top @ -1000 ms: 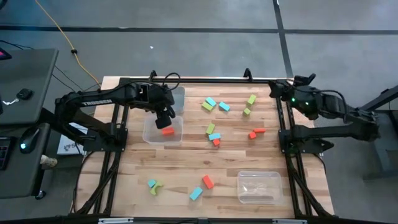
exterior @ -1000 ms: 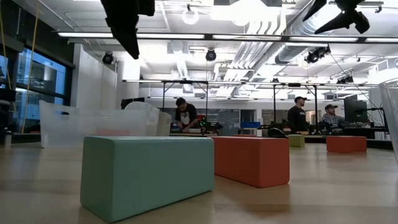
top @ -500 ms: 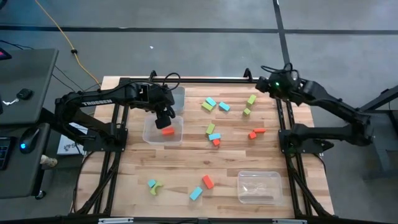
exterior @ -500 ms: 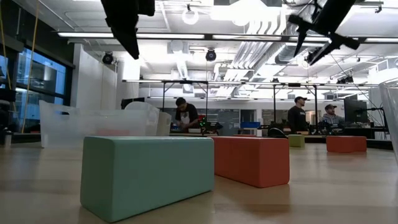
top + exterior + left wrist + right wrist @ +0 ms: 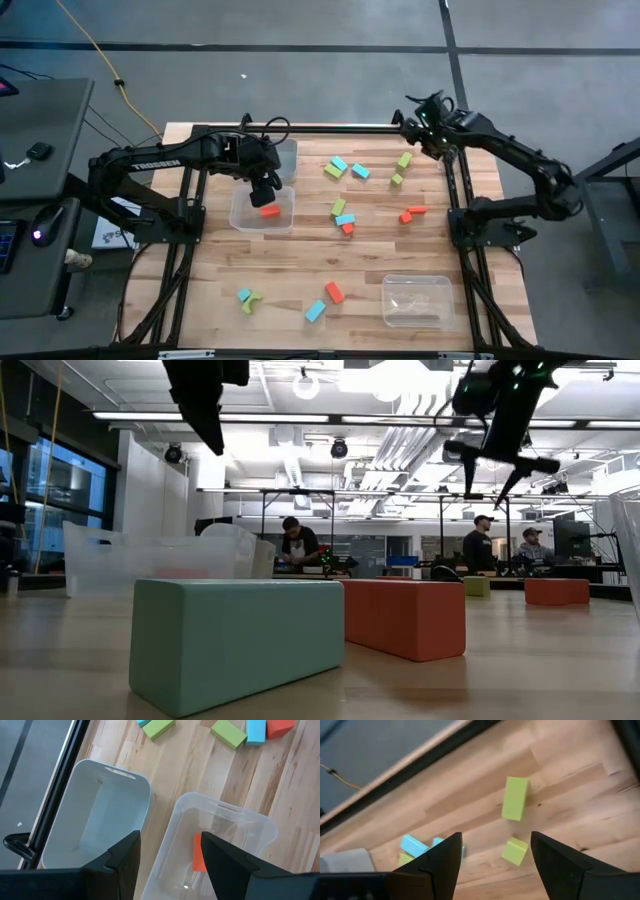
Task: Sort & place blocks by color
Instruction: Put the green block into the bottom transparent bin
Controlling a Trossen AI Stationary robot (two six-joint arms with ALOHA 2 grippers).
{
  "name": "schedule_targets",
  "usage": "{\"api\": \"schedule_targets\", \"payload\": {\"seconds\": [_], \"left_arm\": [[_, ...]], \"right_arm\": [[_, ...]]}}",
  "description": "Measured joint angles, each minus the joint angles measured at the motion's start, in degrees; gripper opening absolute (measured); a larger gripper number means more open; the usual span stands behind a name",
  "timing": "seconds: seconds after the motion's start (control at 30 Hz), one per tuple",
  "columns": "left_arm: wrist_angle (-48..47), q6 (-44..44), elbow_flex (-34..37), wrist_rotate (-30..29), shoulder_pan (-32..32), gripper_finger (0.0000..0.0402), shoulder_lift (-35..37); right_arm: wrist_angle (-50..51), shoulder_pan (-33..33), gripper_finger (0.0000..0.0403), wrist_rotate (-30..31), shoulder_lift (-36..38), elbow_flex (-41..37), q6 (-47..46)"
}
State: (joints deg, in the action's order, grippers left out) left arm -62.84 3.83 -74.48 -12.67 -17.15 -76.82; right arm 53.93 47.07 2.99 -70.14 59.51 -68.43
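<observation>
High view shows the wooden table (image 5: 300,270) with three clear plastic bins: one at the near right (image 5: 416,300), and two at the far left, a bin holding a block (image 5: 262,209) and an empty bin (image 5: 283,158) just behind it. The left gripper (image 5: 265,188) hangs over the occupied bin with its fingers spread apart and nothing between them; in the left wrist view a red-orange block (image 5: 199,852) lies on that bin's floor between the two dark fingers. The right gripper (image 5: 412,124) is over the table's far edge, fingers parted and empty, and its wrist view looks down on a long yellow-green block (image 5: 515,798) with a yellow-green cube (image 5: 514,851) near it, apart. The remaining blocks lie scattered on the table: a cyan and green group (image 5: 338,168) at the far centre, a green, cyan and red cluster (image 5: 343,216) at mid-table, two red-orange pieces (image 5: 411,213) to the right, a green arch (image 5: 250,300) touching a cyan block at the near left, and a red-orange block (image 5: 334,292) beside a cyan one (image 5: 315,311) near the front edge.
</observation>
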Motion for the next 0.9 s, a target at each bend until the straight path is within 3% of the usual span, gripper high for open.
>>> {"api": "schedule_targets", "payload": {"seconds": [0.3,0.9], "left_arm": [[0.1,0.5,0.0,0.0,0.0,0.0186,0.0],[0.1,0.5,0.0,0.0,0.0,0.0186,0.0]], "right_arm": [[-4.0,5.9,0.0227,-7.8,-9.9,0.0,4.2],[-4.1,7.0,0.0227,-9.2,-22.3,0.0,4.0]]}}
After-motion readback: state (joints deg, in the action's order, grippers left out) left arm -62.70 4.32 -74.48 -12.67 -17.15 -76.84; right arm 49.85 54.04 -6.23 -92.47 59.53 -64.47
